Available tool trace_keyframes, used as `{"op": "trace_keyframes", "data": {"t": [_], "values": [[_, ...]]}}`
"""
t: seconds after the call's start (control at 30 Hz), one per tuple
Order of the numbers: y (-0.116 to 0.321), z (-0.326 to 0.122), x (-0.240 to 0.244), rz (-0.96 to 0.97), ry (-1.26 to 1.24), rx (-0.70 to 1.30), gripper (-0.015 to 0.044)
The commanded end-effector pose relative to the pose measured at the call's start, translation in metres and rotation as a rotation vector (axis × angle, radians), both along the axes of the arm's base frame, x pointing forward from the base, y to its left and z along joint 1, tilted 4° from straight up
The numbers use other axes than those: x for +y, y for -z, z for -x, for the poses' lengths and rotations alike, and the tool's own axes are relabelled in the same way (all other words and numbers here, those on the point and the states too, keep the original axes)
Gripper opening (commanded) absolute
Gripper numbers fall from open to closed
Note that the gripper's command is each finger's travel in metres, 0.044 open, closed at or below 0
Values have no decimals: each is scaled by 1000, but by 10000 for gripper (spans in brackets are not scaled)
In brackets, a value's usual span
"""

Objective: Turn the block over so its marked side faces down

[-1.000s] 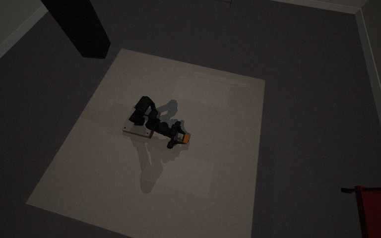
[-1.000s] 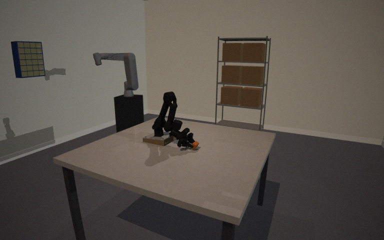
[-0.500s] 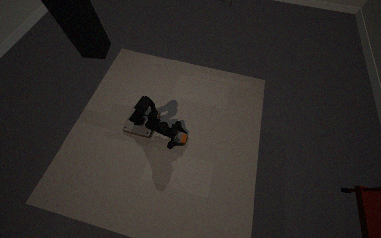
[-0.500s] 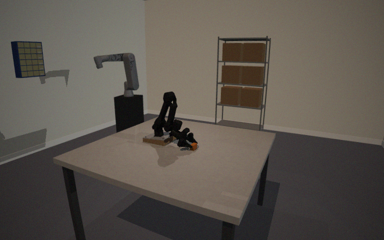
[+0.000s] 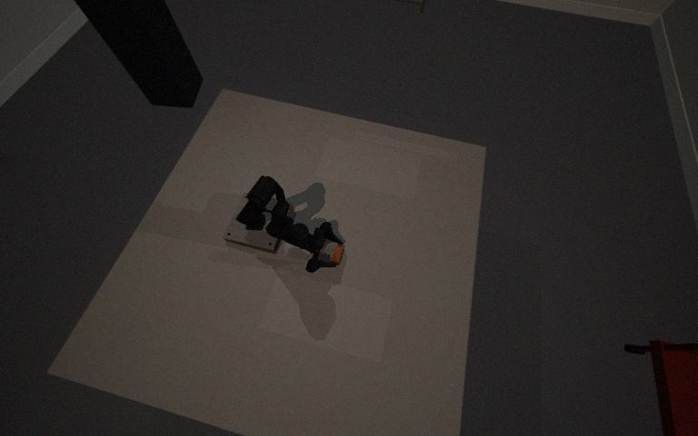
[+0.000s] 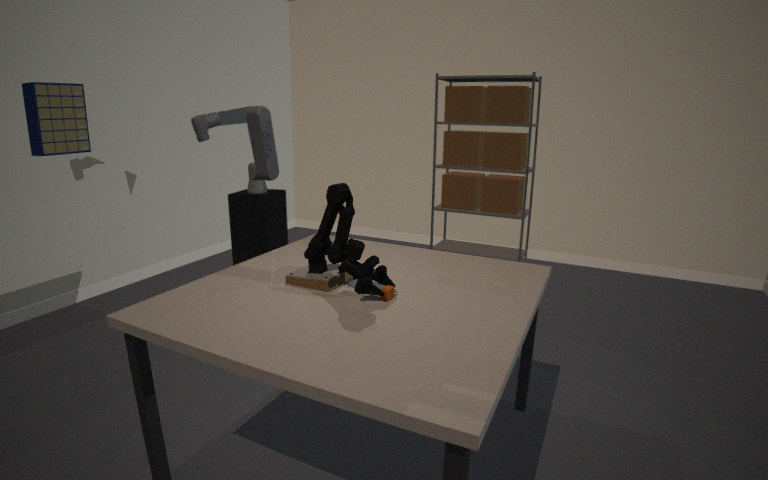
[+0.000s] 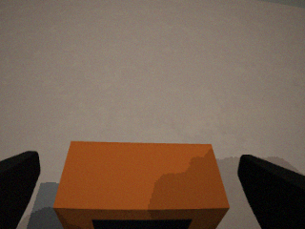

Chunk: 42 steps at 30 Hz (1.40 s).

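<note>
The orange block (image 5: pixel 336 253) (image 6: pixel 387 293) (image 7: pixel 133 176) appears to rest on the table (image 5: pixel 412 329) (image 6: pixel 271 345) (image 7: pixel 143 72), in front of the arm. A plain orange face is uppermost. Its dark marked patch (image 7: pixel 142 224) is on the side toward the wrist camera and is cut off by the lower edge of the wrist view. My gripper (image 5: pixel 339 253) (image 6: pixel 388 289) (image 7: pixel 141 163) is open, reaching low and forward. Its fingers stand on either side of the block, with a visible gap on each side in the wrist view. The block's underside is hidden.
The arm's base plate (image 5: pixel 252 236) (image 6: pixel 314 281) is on the table behind the gripper. Beyond the table stand a grey robot arm (image 6: pixel 263 144) on a black pedestal (image 6: pixel 258 226) and a shelf rack (image 6: pixel 481 213) with boxes. A red object (image 5: pixel 682 385) is off the table.
</note>
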<state>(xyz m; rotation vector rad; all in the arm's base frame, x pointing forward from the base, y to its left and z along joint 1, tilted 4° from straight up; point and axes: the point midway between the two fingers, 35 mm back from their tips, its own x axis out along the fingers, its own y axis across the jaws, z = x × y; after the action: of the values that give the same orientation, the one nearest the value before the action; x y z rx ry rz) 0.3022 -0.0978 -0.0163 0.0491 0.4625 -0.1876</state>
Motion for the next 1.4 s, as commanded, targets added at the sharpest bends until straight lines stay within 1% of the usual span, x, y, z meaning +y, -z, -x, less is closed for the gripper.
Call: {"op": "trace_keyframes", "data": {"t": [0.0, 0.5, 0.73, 0.9, 0.93, 1.07, 1.1, 1.37], "values": [[0, 0, 0, -5, -1, 0, 440], [1, -4, -1, 0, -6, 24, 440], [-6, -25, -8, -2, -27, 215, 440], [-27, -21, -8, -53, -17, 375, 440], [-40, -25, -10, -46, -13, 363, 440], [-52, -18, -9, -63, -9, 419, 440], [-63, -20, -9, -58, -6, 412, 440], [-73, 12, 2, -115, -6, 581, 440]]}}
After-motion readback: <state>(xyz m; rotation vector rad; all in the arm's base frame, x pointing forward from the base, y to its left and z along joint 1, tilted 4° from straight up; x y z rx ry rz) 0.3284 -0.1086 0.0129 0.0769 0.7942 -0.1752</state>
